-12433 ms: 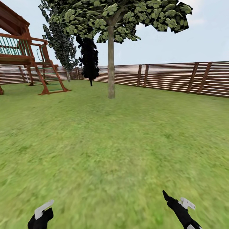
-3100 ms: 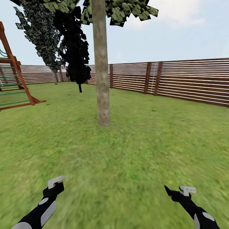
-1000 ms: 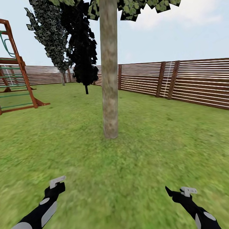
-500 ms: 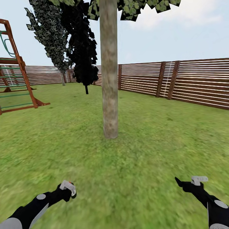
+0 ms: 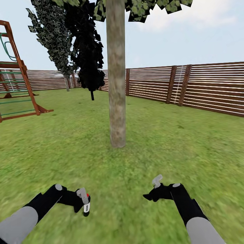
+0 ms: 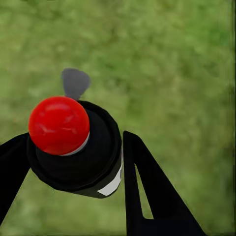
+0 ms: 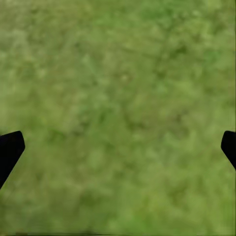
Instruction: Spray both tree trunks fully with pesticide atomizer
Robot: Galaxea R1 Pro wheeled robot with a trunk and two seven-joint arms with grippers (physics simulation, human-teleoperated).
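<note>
One tree with a thick pale grey-brown trunk [image 5: 117, 84] stands straight ahead on the lawn, its leaf crown [image 5: 142, 6] cut off by the frame. My left gripper [image 5: 81, 202] is low at the left, shut on the pesticide atomizer [image 5: 85, 202]. In the left wrist view the atomizer [image 6: 73, 150] is a black body with a red cap, held between the black fingers [image 6: 142, 182] of the left gripper [image 6: 73, 152]. My right gripper [image 5: 151, 194] hovers low at the right, open over bare grass. The right gripper [image 7: 118, 147] has its fingertips [image 7: 10, 147] far apart. The trunk bears no whitish speckles.
A brown slatted fence [image 5: 203, 86] rings the lawn behind the tree. Two dark thin-trunked trees [image 5: 86, 51] stand at the back left. A wooden play frame [image 5: 17, 88] is at the far left. Open grass [image 5: 118, 169] lies between me and the trunk.
Over the longer span the view closed in on the tree. In the last second both arms swung inward toward the centre, and the left hand turned so the atomizer's red cap shows.
</note>
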